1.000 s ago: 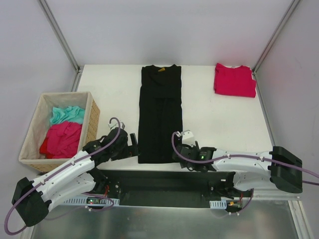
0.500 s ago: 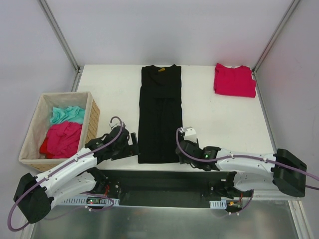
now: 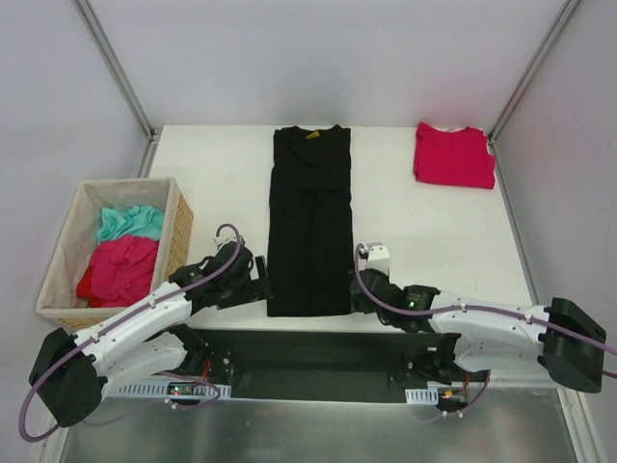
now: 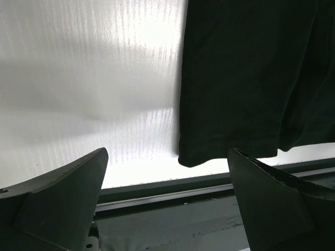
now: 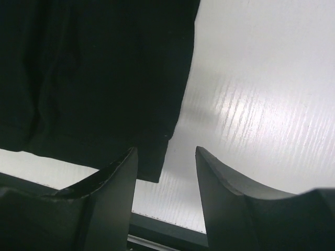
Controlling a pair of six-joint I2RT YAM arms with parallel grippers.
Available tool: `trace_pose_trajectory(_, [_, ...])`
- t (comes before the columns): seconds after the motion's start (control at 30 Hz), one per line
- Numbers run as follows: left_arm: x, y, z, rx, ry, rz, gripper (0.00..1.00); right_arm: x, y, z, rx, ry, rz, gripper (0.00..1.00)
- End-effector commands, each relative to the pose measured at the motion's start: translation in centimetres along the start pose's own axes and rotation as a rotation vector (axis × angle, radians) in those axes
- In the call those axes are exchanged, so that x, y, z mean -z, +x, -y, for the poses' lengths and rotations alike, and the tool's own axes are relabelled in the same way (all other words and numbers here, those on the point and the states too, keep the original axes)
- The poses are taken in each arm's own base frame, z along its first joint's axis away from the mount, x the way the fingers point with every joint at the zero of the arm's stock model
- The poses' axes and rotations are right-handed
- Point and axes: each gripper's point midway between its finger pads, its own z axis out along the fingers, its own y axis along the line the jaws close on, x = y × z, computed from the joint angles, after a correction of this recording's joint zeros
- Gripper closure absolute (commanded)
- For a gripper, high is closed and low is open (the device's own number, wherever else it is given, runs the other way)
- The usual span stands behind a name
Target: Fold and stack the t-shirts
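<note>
The black t-shirt lies folded into a long narrow strip down the middle of the white table, collar at the far end. Its near left corner shows in the left wrist view and its near right corner in the right wrist view. The crimson-red t-shirt lies folded at the far right. My left gripper is open and empty just left of the black shirt's near hem. My right gripper is open and empty at the hem's right corner.
A woven tan basket with teal and pink cloth stands at the left. The table's near edge and a dark rail run just behind both grippers. Bare white table lies right of the black shirt.
My left gripper has stayed by the shirt's near left corner. My right gripper has shifted slightly farther away along the hem's right corner. The shirts have not moved.
</note>
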Motion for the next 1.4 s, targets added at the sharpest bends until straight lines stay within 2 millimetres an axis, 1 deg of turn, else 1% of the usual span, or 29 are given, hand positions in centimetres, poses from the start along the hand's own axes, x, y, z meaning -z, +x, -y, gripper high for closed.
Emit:
trace_pose_trajectory(0.0, [0.7,-1.0,1.3,-0.004,0.038,0.015,0.01,-1.0,0.8,-0.3,-0.055,-0.007,-0.006,0.49])
trace_pose_trajectory(0.17, [0.6,-1.3,1.5,-0.006,0.033,0.011,0.01,-1.6,1.3,-0.5,-0.054,-0.006,-0.028,0.5])
trace_pose_trajectory(0.33, [0.5,-1.4,1.9,-0.011,0.038,0.005,0.01,-2.3,1.3,-1.9,-0.02,-0.028,-0.072,0.5])
trace_pose_trajectory(0.4, [0.5,-1.4,1.9,-0.008,0.039,0.006,0.01,-2.4,1.3,-2.2,-0.012,-0.033,-0.08,0.51])
trace_pose_trajectory(0.57, [0.5,-1.3,1.8,-0.007,0.042,0.011,0.01,-2.6,1.5,-2.3,-0.015,-0.029,-0.09,0.53])
trace_pose_trajectory(0.77, [0.4,-1.0,1.7,-0.006,0.042,-0.001,0.01,-2.7,1.5,-2.3,-0.016,-0.02,-0.097,0.67])
trace_pose_trajectory(0.8, [0.4,-1.0,1.8,-0.005,0.044,-0.002,0.01,-2.7,1.5,-2.3,-0.015,-0.019,-0.098,0.71])
trace_pose_trajectory(0.87, [0.4,-1.0,1.8,-0.005,0.044,-0.002,0.01,-2.6,1.6,-2.2,-0.013,-0.016,-0.102,0.74])
trace_pose_trajectory(0.97, [0.4,-1.1,1.9,-0.002,0.047,0.002,0.02,-2.6,1.6,-2.0,-0.013,-0.006,-0.101,0.84])
trace_pose_trajectory(1.0, [0.3,-1.1,1.8,0.0,0.043,0.0,0.03,-2.6,1.6,-1.9,-0.013,-0.002,-0.101,0.95])
trace_pose_trajectory(1.03, [0.3,-1.1,1.8,-0.002,0.043,-0.003,0.06,-2.6,1.5,-2.0,-0.012,-0.002,-0.1,0.99])
trace_pose_trajectory(1.07, [0.3,-1.0,1.9,-0.003,0.045,-0.005,0.12,-2.5,1.5,-1.9,-0.013,0.001,-0.101,0.99])
trace_pose_trajectory(1.13, [0.1,-0.9,2.0,-0.01,0.047,-0.019,0.18,-2.6,1.5,-1.9,-0.011,0.002,-0.102,0.99])
trace_pose_trajectory(1.17, [0.0,-0.9,2.1,-0.011,0.047,-0.021,0.23,-2.6,1.5,-1.9,-0.008,0.001,-0.101,0.99])
trace_pose_trajectory(1.2, [-0.3,-0.8,2.0,-0.009,0.036,-0.029,0.34,-2.6,1.5,-1.9,-0.005,0.003,-0.103,0.99])
trace_pose_trajectory(1.23, [-0.3,-0.3,2.5,-0.009,0.062,-0.063,0.4,-2.6,1.5,-2.0,-0.003,0.001,-0.104,0.99])
trace_pose_trajectory(1.3, [-0.6,-0.1,2.8,-0.003,0.076,-0.075,0.49,-2.7,1.6,-2.0,0.004,0.002,-0.108,0.99])
trace_pose_trajectory(1.37, [-0.7,0.4,3.2,0.0,0.105,-0.097,0.49,-2.7,1.6,-2.0,0.004,0.006,-0.11,0.99])
